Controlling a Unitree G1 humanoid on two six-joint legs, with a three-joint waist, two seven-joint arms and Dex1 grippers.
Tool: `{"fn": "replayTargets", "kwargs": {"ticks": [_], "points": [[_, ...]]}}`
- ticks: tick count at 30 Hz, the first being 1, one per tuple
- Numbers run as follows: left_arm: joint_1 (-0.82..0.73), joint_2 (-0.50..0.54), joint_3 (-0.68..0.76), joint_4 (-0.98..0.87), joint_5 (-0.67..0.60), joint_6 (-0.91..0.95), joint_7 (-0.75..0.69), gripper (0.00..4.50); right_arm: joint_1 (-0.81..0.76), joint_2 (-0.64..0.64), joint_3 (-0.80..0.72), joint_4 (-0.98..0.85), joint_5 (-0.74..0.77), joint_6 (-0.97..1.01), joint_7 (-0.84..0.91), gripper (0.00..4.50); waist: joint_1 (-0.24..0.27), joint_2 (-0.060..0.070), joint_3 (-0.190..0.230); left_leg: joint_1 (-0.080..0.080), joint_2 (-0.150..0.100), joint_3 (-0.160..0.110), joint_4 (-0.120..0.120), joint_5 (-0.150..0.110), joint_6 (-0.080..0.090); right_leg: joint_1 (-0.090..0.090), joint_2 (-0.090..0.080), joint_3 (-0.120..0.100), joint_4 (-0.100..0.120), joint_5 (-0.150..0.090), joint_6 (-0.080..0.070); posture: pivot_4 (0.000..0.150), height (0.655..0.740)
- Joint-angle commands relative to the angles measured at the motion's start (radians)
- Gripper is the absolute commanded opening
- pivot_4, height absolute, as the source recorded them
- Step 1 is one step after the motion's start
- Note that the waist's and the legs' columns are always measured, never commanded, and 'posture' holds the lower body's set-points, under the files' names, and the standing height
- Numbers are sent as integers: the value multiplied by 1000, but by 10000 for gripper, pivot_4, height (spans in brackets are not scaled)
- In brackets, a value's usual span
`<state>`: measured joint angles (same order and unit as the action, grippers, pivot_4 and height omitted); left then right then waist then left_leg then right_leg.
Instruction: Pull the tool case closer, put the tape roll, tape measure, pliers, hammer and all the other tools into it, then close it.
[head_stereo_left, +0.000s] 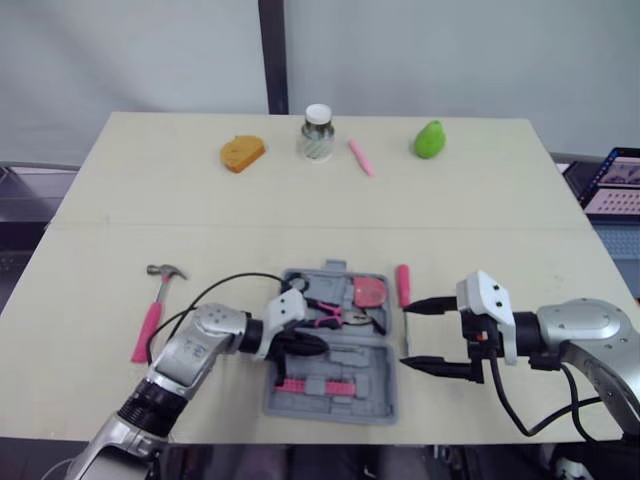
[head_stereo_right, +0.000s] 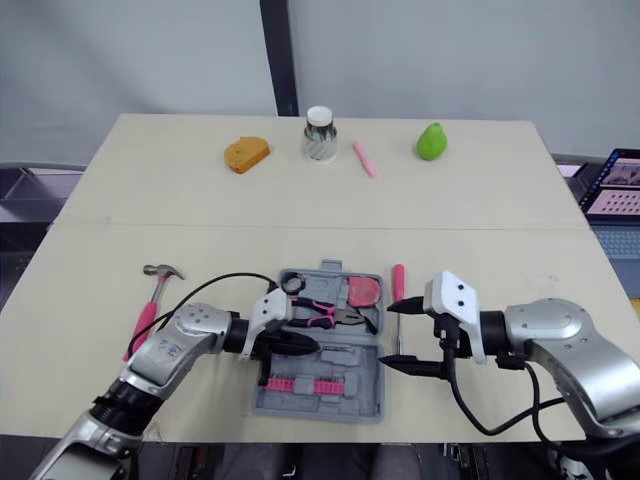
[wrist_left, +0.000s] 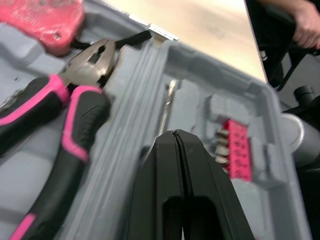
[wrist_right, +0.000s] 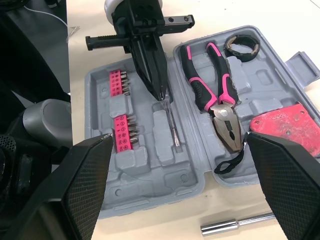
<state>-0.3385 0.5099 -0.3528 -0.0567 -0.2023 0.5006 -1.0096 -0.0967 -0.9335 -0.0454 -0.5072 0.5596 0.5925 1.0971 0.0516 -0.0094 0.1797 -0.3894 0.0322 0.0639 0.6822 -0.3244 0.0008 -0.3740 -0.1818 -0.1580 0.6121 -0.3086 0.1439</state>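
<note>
The left end effector (wrist_right: 161, 92) has its two black fingers pressed together. Its tips are down in a slot of the open grey plastic tool case (head_stereo_left: 345, 405), right at the end of a thin bare metal shaft (wrist_right: 171, 122) lying there. I cannot tell whether it pinches that shaft or only touches it. Just beside the tips lie the pink-and-black-handled pliers (wrist_right: 210, 85), with the black tape roll (wrist_right: 241, 46) and flat red tape measure (wrist_right: 285, 130) beyond them; the pink bit strips (wrist_right: 124, 132) sit on the opposite side. The pink-handled hammer (head_stereo_left: 155, 310) lies well out past this arm's outer side on the pale surface (head_stereo_left: 500, 220), outside the case. The right end effector (head_stereo_left: 403, 337) is spread wide just outside the case edge, with the pink-handled driver (head_stereo_left: 403, 283) on the surface by its tips. If the shaft is pinched, lifting the left end effector could drag it out of its slot. A sideways pull-out could knock the pliers off their seat. The round driver may roll away under an off-centre squeeze, and any unseated tool would probably stop the case from closing.
</note>
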Motion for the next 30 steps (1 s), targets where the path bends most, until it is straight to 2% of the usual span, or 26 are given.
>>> {"fn": "replayTargets", "kwargs": {"ticks": [1,18,22,25,30], "points": [[0,-9,-13,10,17,-27,3,254,-2,-7,-26,-31,14,-2,-8,45000,1,0,0,0,0,0,0,0,0,0,0,0,0,0,0,1500,7400],[8,4,-63,76,113,-59,35,254,2,-10,-29,-36,15,1,-11,45000,2,0,-1,1,0,0,0,0,0,1,0,0,0,0,0,1500,7400],[3,-6,-57,88,110,-41,51,254,0,-9,-27,-35,14,1,-12,45000,3,0,-1,1,0,0,0,0,0,1,0,0,0,0,0,1500,7400],[3,-27,-27,80,61,16,46,254,0,-8,-26,-35,14,2,-15,45000,3,1,-1,2,0,0,0,0,0,2,0,0,0,0,0,1500,7400],[5,-4,-52,110,104,18,43,254,3,-9,-28,-40,16,3,-19,45000,2,1,-1,2,0,0,0,0,0,2,0,0,0,0,0,1500,7400]]}}
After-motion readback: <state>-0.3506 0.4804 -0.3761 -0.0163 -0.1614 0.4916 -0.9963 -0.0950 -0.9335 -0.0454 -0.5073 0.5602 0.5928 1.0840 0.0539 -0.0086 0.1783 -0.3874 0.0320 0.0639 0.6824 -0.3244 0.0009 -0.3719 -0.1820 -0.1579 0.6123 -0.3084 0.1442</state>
